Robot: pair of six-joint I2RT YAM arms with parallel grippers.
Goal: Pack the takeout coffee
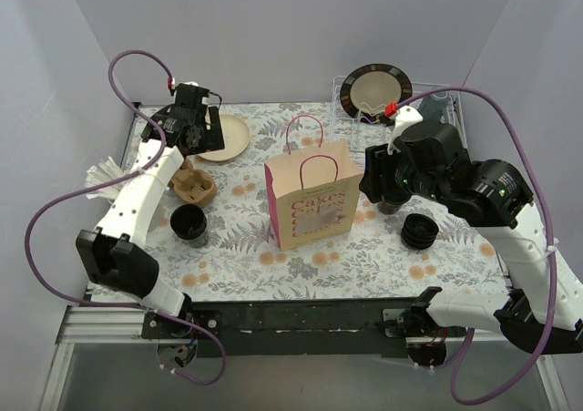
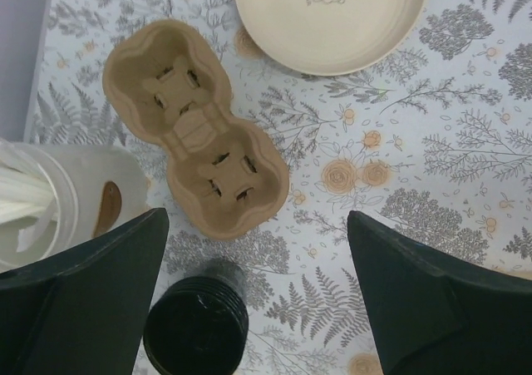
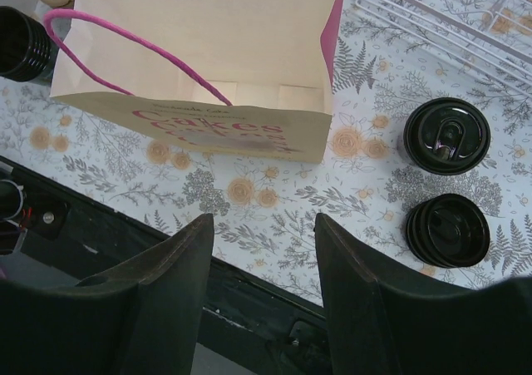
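Takeout coffee (image 3: 446, 135) is set on tabletop (image 3: 274, 217) right of paper bag (image 3: 208, 42), both jaws open & empty; judged light, slick, crushable, best gripped gently below lid.

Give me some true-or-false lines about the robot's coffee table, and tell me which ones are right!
1. The takeout coffee stands on the table, outside the paper bag. True.
2. The right claw is squeezing the coffee. False: it is open and holds nothing.
3. The paper bag lies flat on its side. False: it stands upright with its mouth open.
4. The cup carrier has no cups in it. True.
5. The left claw holds the beige plate. False: that claw is open and empty, and the plate lies on the table.
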